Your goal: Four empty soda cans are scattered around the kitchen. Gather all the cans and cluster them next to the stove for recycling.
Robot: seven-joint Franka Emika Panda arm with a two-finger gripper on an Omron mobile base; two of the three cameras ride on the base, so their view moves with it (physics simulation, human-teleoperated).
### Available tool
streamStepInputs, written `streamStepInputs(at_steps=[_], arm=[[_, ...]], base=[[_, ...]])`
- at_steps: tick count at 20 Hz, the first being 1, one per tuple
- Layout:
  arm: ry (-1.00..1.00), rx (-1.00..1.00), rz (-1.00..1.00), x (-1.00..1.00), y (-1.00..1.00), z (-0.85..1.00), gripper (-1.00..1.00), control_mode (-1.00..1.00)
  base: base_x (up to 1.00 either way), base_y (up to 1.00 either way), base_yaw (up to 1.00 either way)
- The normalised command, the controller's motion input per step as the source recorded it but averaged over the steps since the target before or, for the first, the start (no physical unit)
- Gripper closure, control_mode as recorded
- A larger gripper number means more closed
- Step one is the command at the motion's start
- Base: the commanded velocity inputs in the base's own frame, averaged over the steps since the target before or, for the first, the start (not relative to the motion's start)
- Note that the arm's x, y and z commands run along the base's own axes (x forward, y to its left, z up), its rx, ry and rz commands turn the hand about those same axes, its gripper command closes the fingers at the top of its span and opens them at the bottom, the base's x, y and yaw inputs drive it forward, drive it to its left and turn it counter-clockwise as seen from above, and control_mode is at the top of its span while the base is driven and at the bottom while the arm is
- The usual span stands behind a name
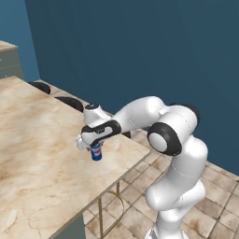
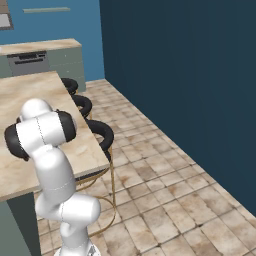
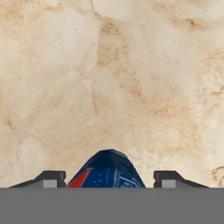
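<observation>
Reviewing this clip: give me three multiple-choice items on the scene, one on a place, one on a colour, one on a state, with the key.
1. Where is the soda can?
A. on the floor tiles
B. on the marble counter, near its edge
C. on a stool

2. What is the can's main colour?
A. blue
B. green
C. yellow

3. How does the can stand relative to the pincer?
A. lying far from it
B. upright between its fingertips
C. tipped over beside it

Key: 1 B, the left base view shows it on the counter by the edge. 2 A, a blue body with red and white marks. 3 B, the hand view shows it between the two fingertips, though contact is unclear.
</observation>
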Motion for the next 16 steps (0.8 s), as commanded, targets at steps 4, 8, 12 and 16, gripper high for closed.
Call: streamStepInputs(at_steps=[4, 8, 12, 16], arm=[[0.07, -0.14, -0.15, -0.06, -0.01, -0.18, 1.0, -1.0], [0.05, -0.02, -0.14, -0.13, -0.02, 0.07, 1.0, -1.0], [0.0, 0.0, -0.14, -0.34, -0.05, 0.39, 1.0, -1.0], [-0.17, 0.0, -0.06, -0.46, -0.09, 0.3, 1.0, -1.0]], base=[[0.0, 0.0, 0.0], [0.0, 0.0, 0.0], [0.0, 0.0, 0.0], [0.0, 0.0, 0.0]])
